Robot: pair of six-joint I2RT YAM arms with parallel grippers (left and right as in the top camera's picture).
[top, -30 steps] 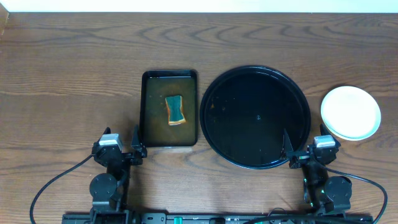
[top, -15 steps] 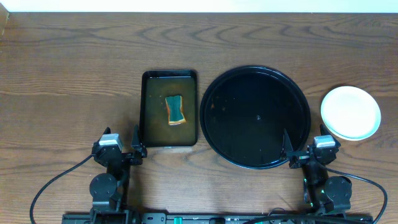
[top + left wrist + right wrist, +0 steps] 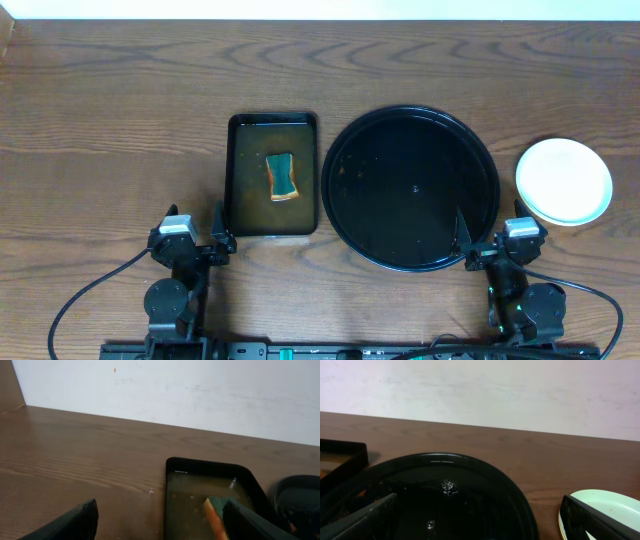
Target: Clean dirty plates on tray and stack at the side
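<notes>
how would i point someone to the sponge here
Start at the large round black tray on the wooden table. Just left of it sits a rectangular black pan of brownish water; the sponge lies in it, the only teal-and-orange thing there.

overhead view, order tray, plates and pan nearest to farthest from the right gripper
1. tray, just left of the right gripper, one finger overlapping it.
2. plates, ahead and to its right, off the tray.
3. pan, far left, beyond the tray.
</notes>
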